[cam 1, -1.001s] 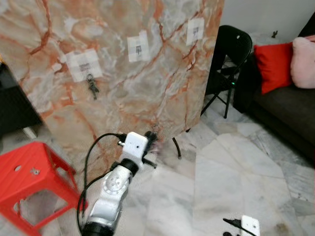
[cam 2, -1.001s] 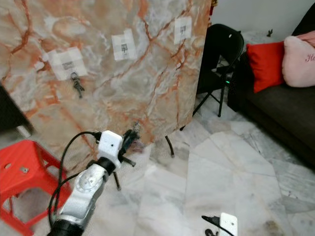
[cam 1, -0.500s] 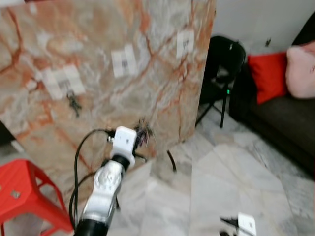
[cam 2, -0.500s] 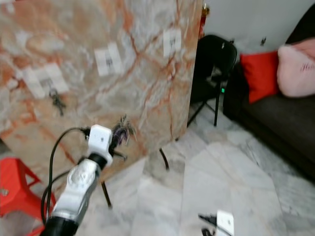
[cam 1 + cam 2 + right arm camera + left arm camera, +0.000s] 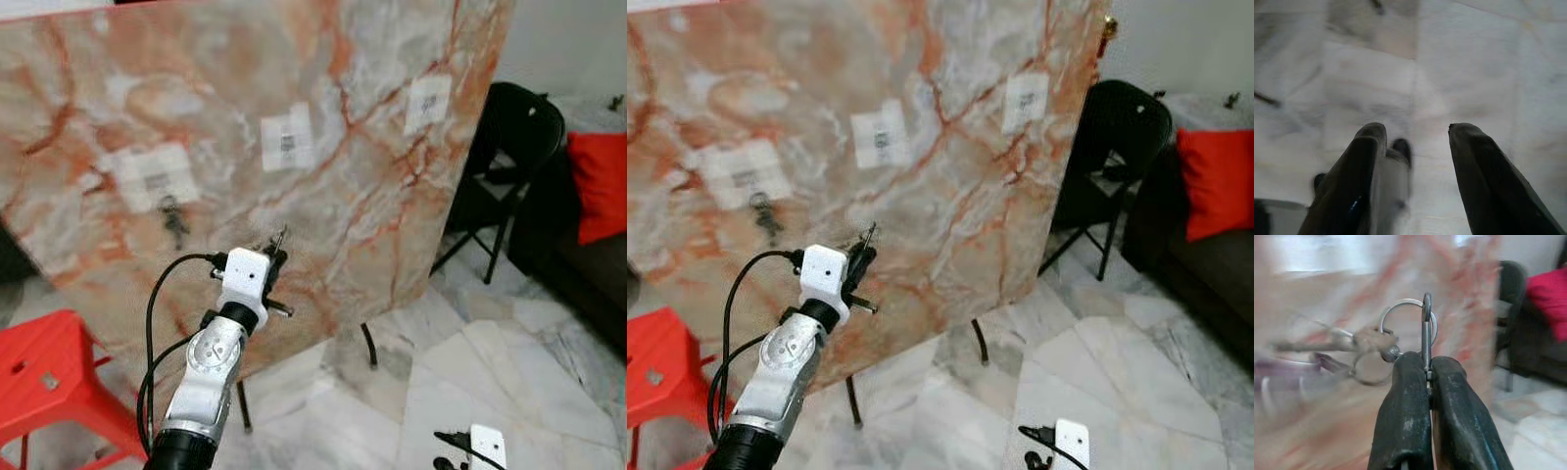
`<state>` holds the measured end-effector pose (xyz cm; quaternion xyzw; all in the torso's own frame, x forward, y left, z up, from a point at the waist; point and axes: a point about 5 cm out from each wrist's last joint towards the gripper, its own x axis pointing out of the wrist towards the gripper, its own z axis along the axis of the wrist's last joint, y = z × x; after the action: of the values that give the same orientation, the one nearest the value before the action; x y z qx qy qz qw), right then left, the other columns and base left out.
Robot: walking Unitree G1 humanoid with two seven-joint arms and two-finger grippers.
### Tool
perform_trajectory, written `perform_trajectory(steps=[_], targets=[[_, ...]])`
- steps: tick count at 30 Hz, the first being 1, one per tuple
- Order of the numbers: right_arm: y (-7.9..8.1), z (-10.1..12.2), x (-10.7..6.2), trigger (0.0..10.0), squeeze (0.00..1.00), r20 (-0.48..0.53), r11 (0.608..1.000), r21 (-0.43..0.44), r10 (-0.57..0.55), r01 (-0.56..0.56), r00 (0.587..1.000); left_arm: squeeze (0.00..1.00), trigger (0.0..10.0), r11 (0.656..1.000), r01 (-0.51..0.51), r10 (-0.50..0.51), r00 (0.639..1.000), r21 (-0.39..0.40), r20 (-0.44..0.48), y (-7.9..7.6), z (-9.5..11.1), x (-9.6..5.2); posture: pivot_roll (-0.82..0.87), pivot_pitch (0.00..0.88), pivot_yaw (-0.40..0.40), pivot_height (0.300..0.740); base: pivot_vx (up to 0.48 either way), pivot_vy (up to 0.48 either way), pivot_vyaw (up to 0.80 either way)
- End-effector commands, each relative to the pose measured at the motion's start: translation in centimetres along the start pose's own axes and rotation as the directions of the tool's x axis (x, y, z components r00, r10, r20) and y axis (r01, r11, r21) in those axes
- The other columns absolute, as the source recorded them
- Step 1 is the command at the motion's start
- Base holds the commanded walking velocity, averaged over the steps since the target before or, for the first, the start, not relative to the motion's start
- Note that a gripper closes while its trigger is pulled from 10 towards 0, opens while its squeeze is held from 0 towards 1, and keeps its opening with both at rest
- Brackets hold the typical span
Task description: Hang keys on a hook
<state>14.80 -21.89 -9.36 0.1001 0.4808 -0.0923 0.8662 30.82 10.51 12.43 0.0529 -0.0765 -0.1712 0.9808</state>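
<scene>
Keys [image 5: 1359,345] on a silver ring hang pinched between the clenched fingers of the left gripper [image 5: 1426,374], with the ring standing up just past the fingertips and the blurred keys trailing to one side. Straight ahead of the jaws stands a large orange-veined marble board [image 5: 372,166], propped on thin black legs. Three white paper labels are stuck on it (their print is too small to read); under the leftmost label [image 5: 154,177] another key bunch [image 5: 174,219] already hangs. A red stool [image 5: 44,377] sits left of the arm, and a black folding chair [image 5: 509,147] and red cushion [image 5: 600,186] stand right of the board. The right gripper [image 5: 1415,139] hangs low over the marble floor [image 5: 509,372], fingers spread apart, holding nothing.
</scene>
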Motion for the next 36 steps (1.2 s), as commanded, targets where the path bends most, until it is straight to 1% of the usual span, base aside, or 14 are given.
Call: perform_trajectory(steps=[1, 10, 14, 16, 23, 25, 27, 29, 31, 32, 34, 35, 36], targets=[[0.5, 0.7, 0.2, 10.0, 0.0, 0.021, 1.0, 0.002, 0.009, -0.009, 1.0, 0.0, 10.0, 1.0, 0.003, -0.004, 1.0, 0.011, 0.02, 0.2, 0.5, 0.1, 0.07, 0.0, -0.046, 0.713, 0.368, 0.0, 0.0], [0.5, 0.6, 0.2, 10.0, 0.0, 0.018, 1.0, -0.005, 0.011, -0.011, 1.0, 0.0, 10.0, 1.0, 0.013, -0.013, 1.0, 0.015, 0.02, 0.2, 0.5, 0.1, 0.07, 0.0, -0.044, 0.713, 0.371, 0.0, 0.0], [0.5, 0.6, 0.2, 10.0, 0.0, 0.016, 1.0, -0.007, 0.013, -0.012, 1.0, 0.0, 10.0, 1.0, 0.011, -0.012, 1.0, 0.012, 0.029, 0.1, 0.7, 0.1, 0.07, 0.0, -0.044, 0.713, 0.373, 0.0, 0.0], [0.5, 0.5, 0.2, 10.0, 0.0, 0.016, 1.0, -0.009, 0.015, -0.015, 1.0, 0.0, 10.0, 1.0, 0.014, -0.014, 0.998, -0.005, 0.054, 0.0, 0.9, 0.1, 0.07, 0.0, -0.043, 0.713, 0.287, 0.0, 0.0], [0.6, 0.5, 0.2, 10.0, 0.0, 0.017, 1.0, -0.011, 0.017, -0.017, 1.0, 0.0, 10.0, 1.0, 0.007, -0.007, 0.998, -0.005, 0.063, 0.2, 1.0, -0.1, 0.07, 0.0, -0.044, 0.713, 0.0, 0.0, 0.0], [0.6, 0.6, 0.2, 10.0, 0.0, 0.017, 1.0, -0.01, 0.017, -0.017, 1.0, 0.0, 10.0, 1.0, -0.002, 0.002, 0.998, 0.0, 0.062, 0.3, 1.0, -0.2, 0.08, 0.0, -0.045, 0.713, 0.0, 0.0, 0.0], [0.6, 0.6, 0.2, 10.0, 0.0, 0.016, 1.0, -0.012, 0.016, -0.016, 1.0, 0.0, 10.0, 0.999, -0.002, -0.001, 0.998, 0.051, 0.056, 0.6, 0.9, -0.4, 0.08, 0.0, -0.045, 0.713, 0.0, 0.0, 0.0], [0.6, 0.6, 0.2, 10.0, 0.0, 0.016, 1.0, -0.014, 0.016, -0.016, 1.0, 0.0, 10.0, 0.995, 0.022, -0.026, 0.999, 0.093, 0.039, 0.8, 0.7, -0.7, 0.09, 0.0, -0.05, 0.713, 0.0, 0.0, 0.0], [0.6, 0.6, 0.2, 10.0, 0.0, 0.016, 1.0, -0.016, 0.018, -0.017, 1.0, 0.0, 10.0, 0.985, 0.11, -0.114, 0.993, 0.133, 0.025, 0.4, 0.5, -1.1, 0.09, 0.0, -0.05, 0.713, 0.0, 0.0, 0.0], [0.6, 0.7, 0.2, 10.0, 0.0, 0.016, 1.0, -0.019, 0.019, -0.019, 1.0, 0.0, 10.0, 0.96, 0.187, -0.192, 0.981, 0.21, 0.002, 0.0, 0.3, -1.5, 0.09, 0.0, -0.049, 0.713, 0.0, 0.0, 0.0], [0.6, 0.7, 0.2, 10.0, 0.0, 0.017, 1.0, -0.019, 0.02, -0.019, 1.0, 0.0, 10.0, 0.935, 0.239, -0.241, 0.97, 0.262, -0.025, -0.3, 0.0, -1.8, 0.09, 0.0, -0.049, 0.713, 0.0, 0.0, 0.0], [0.7, 0.7, 0.2, 10.0, 0.0, 0.018, 1.0, -0.021, 0.021, -0.021, 1.0, 0.0, 10.0, 0.905, 0.293, -0.291, 0.955, 0.308, -0.053, -0.6, -0.4, -2.2, 0.09, 0.0, -0.049, 0.713, 0.0, 0.0, 0.0], [0.7, 0.7, 0.2, 10.0, 0.0, 0.019, 0.999, -0.03, 0.025, -0.024, 1.0, 0.0, 10.0, 0.848, 0.368, -0.355, 0.929, 0.382, -0.106, -0.8, -0.8, -2.6, 0.09, 0.0, -0.048, 0.713, 0.0, 0.0, 0.0]])
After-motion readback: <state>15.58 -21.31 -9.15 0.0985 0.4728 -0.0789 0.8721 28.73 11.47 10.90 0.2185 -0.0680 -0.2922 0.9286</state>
